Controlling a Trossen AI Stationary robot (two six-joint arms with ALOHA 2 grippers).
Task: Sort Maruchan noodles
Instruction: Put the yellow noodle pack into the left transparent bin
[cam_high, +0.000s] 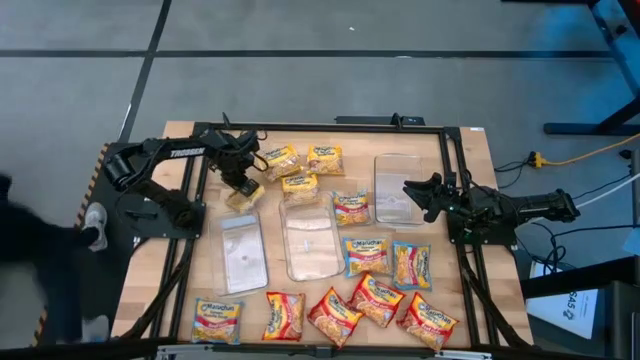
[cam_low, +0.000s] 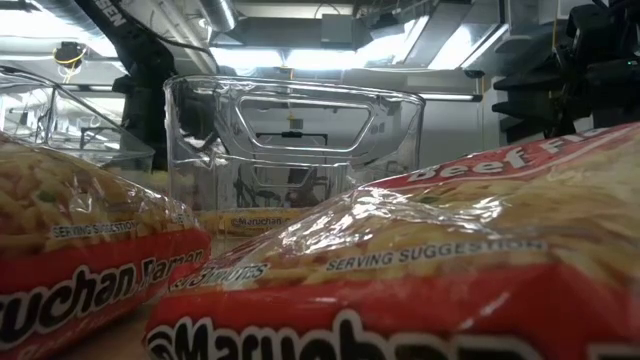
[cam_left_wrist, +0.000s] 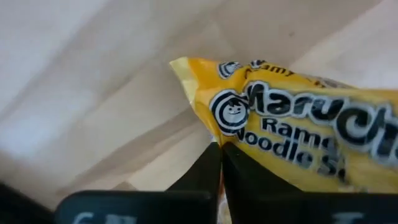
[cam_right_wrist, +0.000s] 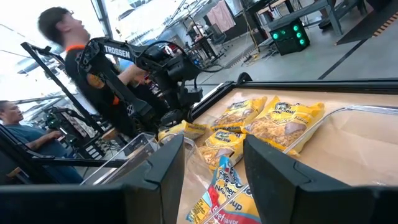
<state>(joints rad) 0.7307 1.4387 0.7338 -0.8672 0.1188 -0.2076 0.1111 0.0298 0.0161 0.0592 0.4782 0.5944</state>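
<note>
Left gripper (cam_left_wrist: 221, 163) fingers pressed together on edge of flat yellow plastic Maruchan ramen packet (cam_left_wrist: 298, 134), at far left of wooden table (cam_high: 465, 185). Packet likely light, crinkly, slippery, brittle inside; edge seam seems best hold. Right gripper (cam_right_wrist: 211, 168) part open, empty, at right side.

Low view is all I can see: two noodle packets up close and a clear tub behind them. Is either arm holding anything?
Observer: Yes. The left tool is pinched shut on the corner of a yellow packet.
Operator: And the other arm?
Observer: The right tool is open and holds nothing; it is at the edge of the right-hand clear tray.
Operator: So there is just one tub?
Observer: No, three. A middle tray and a left tray lie side by side mid-table.
</note>
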